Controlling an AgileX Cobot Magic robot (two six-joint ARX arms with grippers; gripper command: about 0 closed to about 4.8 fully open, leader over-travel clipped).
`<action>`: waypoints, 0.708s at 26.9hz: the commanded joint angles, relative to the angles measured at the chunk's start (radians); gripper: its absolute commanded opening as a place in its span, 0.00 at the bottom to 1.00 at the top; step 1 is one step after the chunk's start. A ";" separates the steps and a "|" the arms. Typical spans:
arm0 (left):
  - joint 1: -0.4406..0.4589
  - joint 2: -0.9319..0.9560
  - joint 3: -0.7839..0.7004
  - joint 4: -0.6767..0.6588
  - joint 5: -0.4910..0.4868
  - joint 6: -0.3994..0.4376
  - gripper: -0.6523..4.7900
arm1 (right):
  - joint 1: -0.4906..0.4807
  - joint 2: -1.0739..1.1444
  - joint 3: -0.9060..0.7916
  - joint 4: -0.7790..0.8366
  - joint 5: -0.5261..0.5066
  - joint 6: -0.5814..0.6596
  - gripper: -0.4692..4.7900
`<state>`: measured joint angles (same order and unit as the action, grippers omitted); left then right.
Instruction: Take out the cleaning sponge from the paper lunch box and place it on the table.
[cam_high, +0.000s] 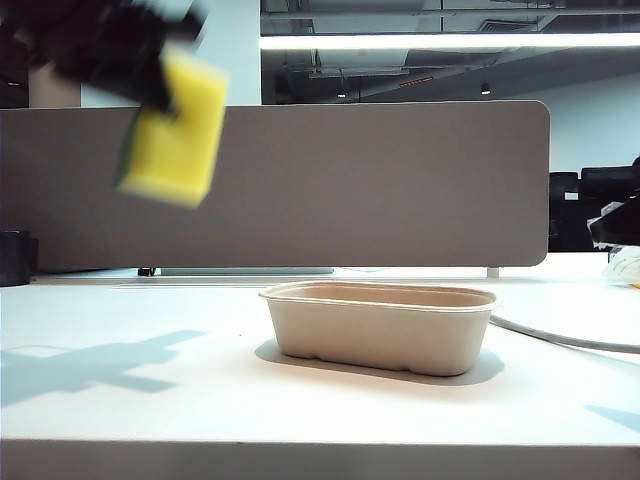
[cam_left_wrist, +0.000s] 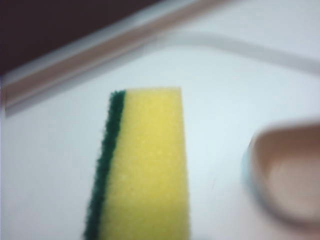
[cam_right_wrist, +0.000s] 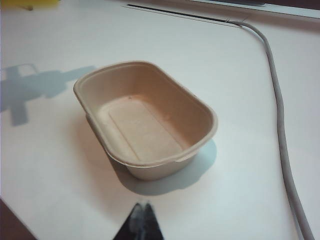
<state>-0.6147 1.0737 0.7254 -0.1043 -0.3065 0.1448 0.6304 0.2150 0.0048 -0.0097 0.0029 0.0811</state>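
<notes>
The yellow cleaning sponge (cam_high: 175, 130), with its dark green layer on one side, hangs in the air high at the upper left, well above the table (cam_high: 150, 400). My left gripper (cam_high: 150, 85), a dark blur, is shut on its upper end. In the left wrist view the sponge (cam_left_wrist: 145, 165) fills the middle and hides the fingers. The beige paper lunch box (cam_high: 380, 335) stands empty on the table, to the right of and below the sponge; its rim (cam_right_wrist: 210, 125) shows in the right wrist view. My right gripper (cam_right_wrist: 142, 207) is shut, holds nothing, and hovers near the box.
A grey-brown partition (cam_high: 380, 180) runs along the table's back edge. A grey cable (cam_high: 560, 335) lies on the table right of the box and curves past it (cam_right_wrist: 277, 110). A dark object (cam_high: 15, 258) sits at the far left edge.
</notes>
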 joint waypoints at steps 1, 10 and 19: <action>0.046 0.025 0.001 -0.169 -0.071 -0.002 0.17 | 0.000 -0.001 0.001 0.013 -0.002 0.000 0.08; 0.076 0.023 0.002 -0.131 -0.127 0.109 0.86 | 0.000 -0.001 0.001 0.014 -0.002 0.000 0.08; 0.067 -0.079 0.022 -0.227 -0.157 0.109 0.35 | 0.000 -0.001 0.001 0.014 -0.002 0.000 0.08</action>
<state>-0.5484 1.0267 0.7403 -0.3080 -0.4606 0.2550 0.6304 0.2146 0.0048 -0.0101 0.0032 0.0811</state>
